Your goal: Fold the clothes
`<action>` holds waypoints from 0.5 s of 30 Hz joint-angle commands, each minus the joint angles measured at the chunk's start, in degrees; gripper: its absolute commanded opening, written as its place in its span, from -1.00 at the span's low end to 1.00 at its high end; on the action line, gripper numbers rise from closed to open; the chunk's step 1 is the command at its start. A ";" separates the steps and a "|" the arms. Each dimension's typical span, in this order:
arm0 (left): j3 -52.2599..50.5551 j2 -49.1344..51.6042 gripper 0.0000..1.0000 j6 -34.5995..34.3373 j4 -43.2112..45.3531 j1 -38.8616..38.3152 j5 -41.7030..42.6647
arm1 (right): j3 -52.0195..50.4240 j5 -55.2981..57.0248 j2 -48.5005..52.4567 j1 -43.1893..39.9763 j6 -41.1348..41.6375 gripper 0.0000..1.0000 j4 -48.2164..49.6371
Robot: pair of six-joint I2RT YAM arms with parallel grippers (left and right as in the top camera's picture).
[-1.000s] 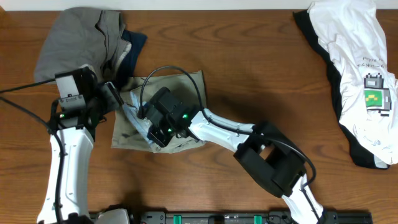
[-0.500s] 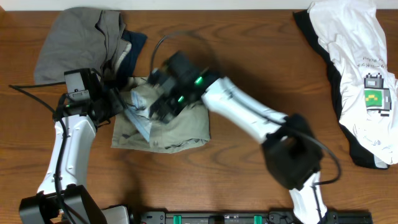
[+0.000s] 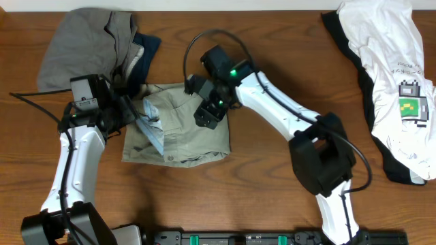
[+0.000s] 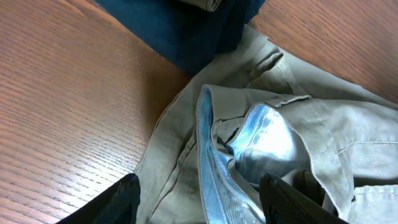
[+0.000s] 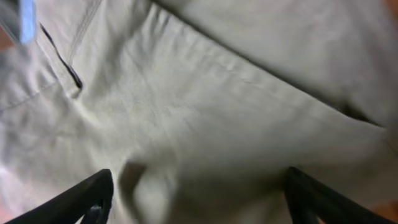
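Observation:
The khaki shorts (image 3: 187,136) of the clothes lie folded on the table's left middle, with their light-blue inner lining (image 3: 151,126) turned out at the left edge. My left gripper (image 3: 131,112) stands open at that edge. In the left wrist view its jaws (image 4: 205,202) straddle the lining strip (image 4: 214,168) without pinching it. My right gripper (image 3: 206,114) hovers open over the shorts' upper right part. The right wrist view is blurred and shows only khaki cloth (image 5: 205,106) between the fingers (image 5: 93,199).
A grey garment (image 3: 82,44) and a navy piece (image 3: 146,51) are heaped at the back left, touching the shorts' far edge. A white tee with a green print (image 3: 398,61) lies on a black piece (image 3: 395,163) at the far right.
My right gripper has opened, let go of the shorts and swung from their near left part to their far right part. The shorts now lie flatter. The left arm has shifted slightly.

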 commanded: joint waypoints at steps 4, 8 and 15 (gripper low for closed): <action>0.87 0.02 0.26 -0.09 0.07 0.09 -0.48 | -0.48 9.01 3.76 1.53 -6.43 0.70 0.37; 0.87 0.02 0.26 -0.09 -0.11 0.09 -0.46 | -0.48 12.83 7.61 1.29 -6.40 0.68 0.70; 0.83 0.02 0.26 -0.09 -1.53 -0.74 -0.39 | -0.48 14.84 11.89 -1.60 -4.92 0.72 1.11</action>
